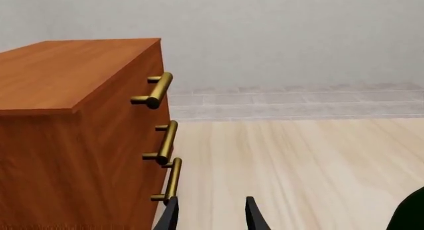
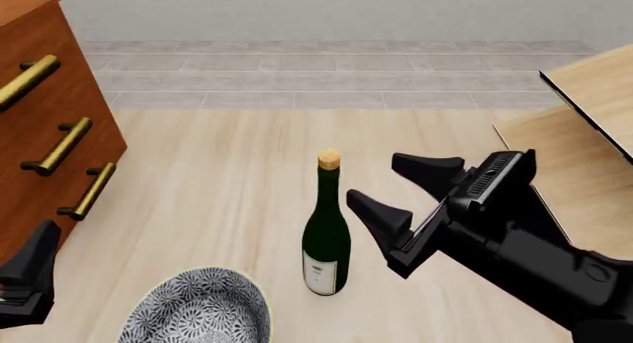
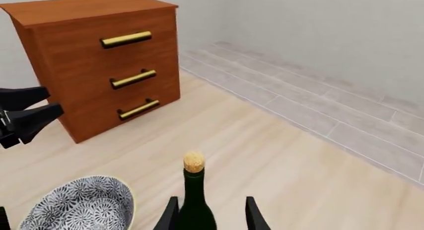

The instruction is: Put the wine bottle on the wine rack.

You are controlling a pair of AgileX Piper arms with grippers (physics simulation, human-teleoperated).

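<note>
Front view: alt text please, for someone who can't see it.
A dark green wine bottle with a cork stands upright mid-table, the open right gripper beside it on its right, not touching. A reddish-brown drawer cabinet stands at left, a patterned bowl at the near edge, and the tan wine rack at right.

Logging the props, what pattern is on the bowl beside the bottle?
The round bowl has fine dark wavy lines on white, clearest in front view.

Plain grey wall point(image 2: 327, 10), pale tiled strip point(image 2: 327, 76), light wood tabletop point(image 2: 218, 180), reddish-brown 3-drawer cabinet point(image 2: 50, 128)
</note>
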